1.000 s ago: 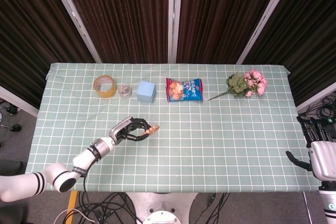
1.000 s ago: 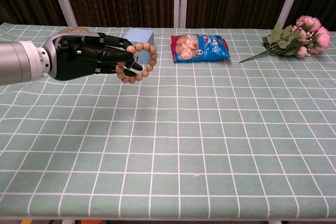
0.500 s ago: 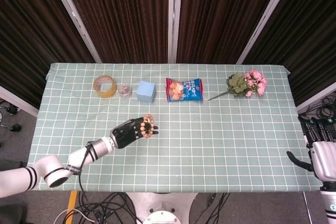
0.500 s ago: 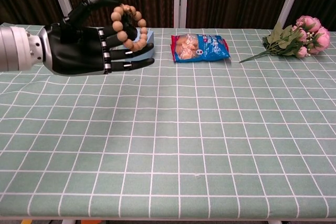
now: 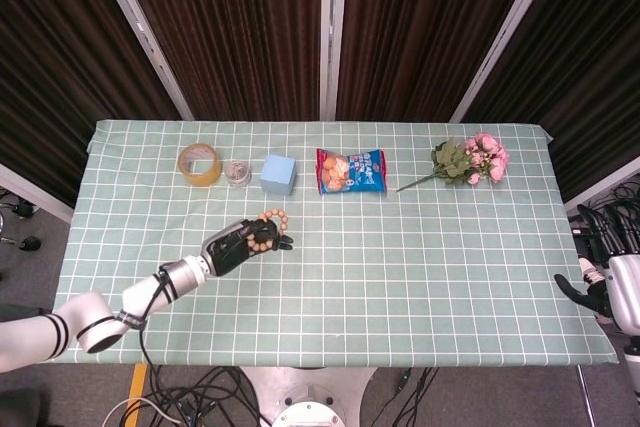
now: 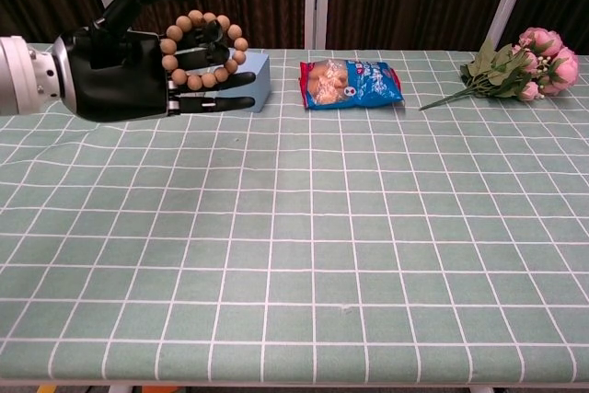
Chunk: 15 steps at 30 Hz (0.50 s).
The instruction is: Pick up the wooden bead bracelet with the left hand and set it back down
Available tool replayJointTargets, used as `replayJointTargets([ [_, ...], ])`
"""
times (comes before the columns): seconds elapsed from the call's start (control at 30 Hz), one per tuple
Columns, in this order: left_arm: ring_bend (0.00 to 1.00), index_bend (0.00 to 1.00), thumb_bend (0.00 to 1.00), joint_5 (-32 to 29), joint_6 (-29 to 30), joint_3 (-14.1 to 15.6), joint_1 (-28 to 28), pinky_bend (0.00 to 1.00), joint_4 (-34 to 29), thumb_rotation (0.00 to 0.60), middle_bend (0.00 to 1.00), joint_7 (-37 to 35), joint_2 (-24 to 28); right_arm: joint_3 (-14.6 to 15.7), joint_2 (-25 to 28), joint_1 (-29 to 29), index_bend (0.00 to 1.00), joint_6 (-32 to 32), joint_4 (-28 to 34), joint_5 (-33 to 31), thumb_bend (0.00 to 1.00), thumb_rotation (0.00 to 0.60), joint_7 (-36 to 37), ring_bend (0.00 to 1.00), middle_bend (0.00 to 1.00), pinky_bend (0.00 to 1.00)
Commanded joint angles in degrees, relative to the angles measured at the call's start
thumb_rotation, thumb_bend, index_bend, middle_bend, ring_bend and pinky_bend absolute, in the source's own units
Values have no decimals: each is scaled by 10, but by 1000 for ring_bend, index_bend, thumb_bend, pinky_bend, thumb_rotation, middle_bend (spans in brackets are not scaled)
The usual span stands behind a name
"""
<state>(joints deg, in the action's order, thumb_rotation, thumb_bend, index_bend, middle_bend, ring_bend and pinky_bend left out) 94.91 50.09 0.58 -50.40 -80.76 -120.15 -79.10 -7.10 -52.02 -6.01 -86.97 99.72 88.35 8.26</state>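
The wooden bead bracelet (image 6: 202,51) is a ring of light brown round beads, held up above the table. My left hand (image 6: 138,66), black with a silver wrist, holds it in its fingers, palm turned toward the chest camera. In the head view the bracelet (image 5: 268,228) sits on the fingertips of the left hand (image 5: 240,245) over the table's left middle. My right hand (image 5: 615,277) hangs off the table's right edge, fingers apart, holding nothing.
Along the far side lie a tape roll (image 5: 199,164), a small round tin (image 5: 237,172), a blue cube (image 5: 278,174), a snack bag (image 5: 351,170) and pink flowers (image 5: 472,160). The green checked cloth (image 5: 400,267) covers the table.
The left hand turned from a sideways pinch to palm toward the chest camera, lifting the bracelet, then drew back slightly to the left. The right hand rose a little.
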Motion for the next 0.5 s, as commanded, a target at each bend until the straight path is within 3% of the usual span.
replayJointTargets([
  [0.03,291,557,346,-107,-6,-26,34,233,-3,347,608,263,-23,0,0,-3,0,3,1,2,90,600,2,0,126,87],
  [0.23,369,645,340,-180,-15,-51,52,239,-24,351,700,378,-32,5,-6,-7,0,12,-4,5,89,600,7,0,126,79],
  [0.5,417,705,322,-223,-27,-79,67,241,-41,345,761,445,-41,10,-12,-4,0,8,-11,5,89,600,12,0,126,66],
])
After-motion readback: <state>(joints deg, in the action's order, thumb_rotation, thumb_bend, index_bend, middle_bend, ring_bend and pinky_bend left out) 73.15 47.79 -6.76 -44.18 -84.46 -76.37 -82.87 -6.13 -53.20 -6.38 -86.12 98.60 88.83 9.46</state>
